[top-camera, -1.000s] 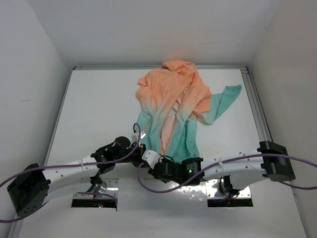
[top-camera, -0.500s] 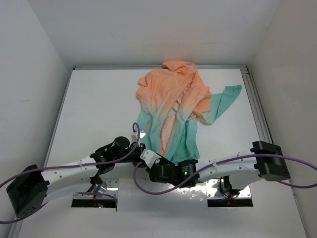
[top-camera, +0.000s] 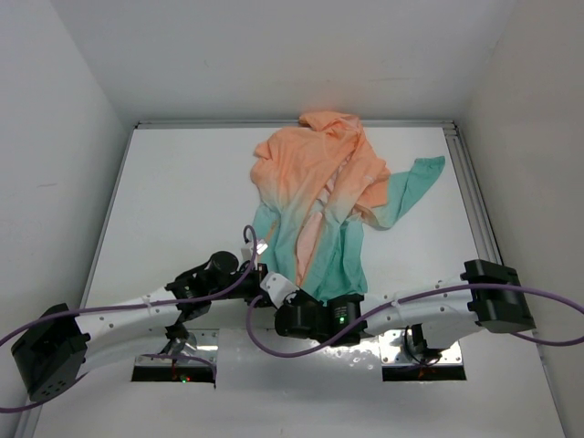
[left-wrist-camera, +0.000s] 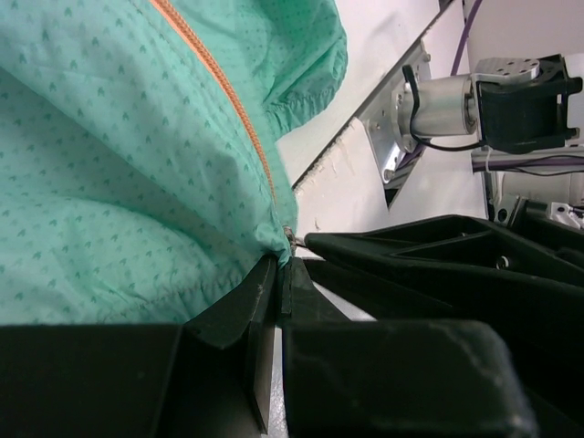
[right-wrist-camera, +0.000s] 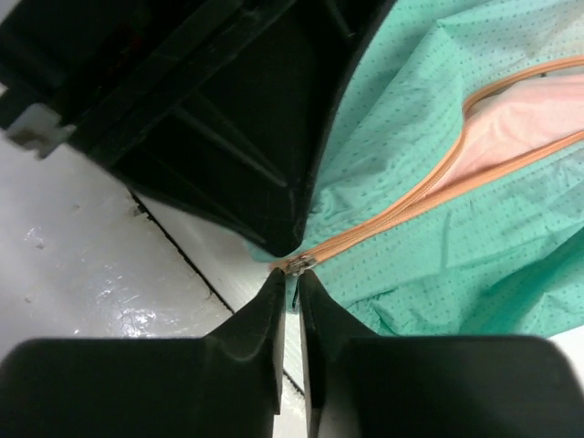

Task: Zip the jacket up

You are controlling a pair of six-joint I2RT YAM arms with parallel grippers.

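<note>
The jacket point(top-camera: 319, 182) lies crumpled at the back middle of the table, peach at the top and teal toward me. Its orange zipper point(right-wrist-camera: 411, 205) runs down to the near hem, parted higher up over pale pink lining. My left gripper point(top-camera: 260, 273) is shut on the teal hem point(left-wrist-camera: 265, 239) right at the zipper's lower end. My right gripper point(top-camera: 275, 286) sits close beside it. Its jaws point(right-wrist-camera: 294, 278) stand almost together, with the metal slider point(right-wrist-camera: 303, 265) at their tips and its small pull tab pinched between them.
White walls enclose the table on three sides, with a metal rail point(top-camera: 470, 196) along the right edge. Both arms cross low over the near edge, and purple cables point(top-camera: 292, 349) loop beside them. An arm motor point(left-wrist-camera: 447, 96) shows past the hem.
My right arm has shifted slightly left toward the hem and its jaws have closed from half open onto the zipper pull. The left arm and the jacket have stayed still.
</note>
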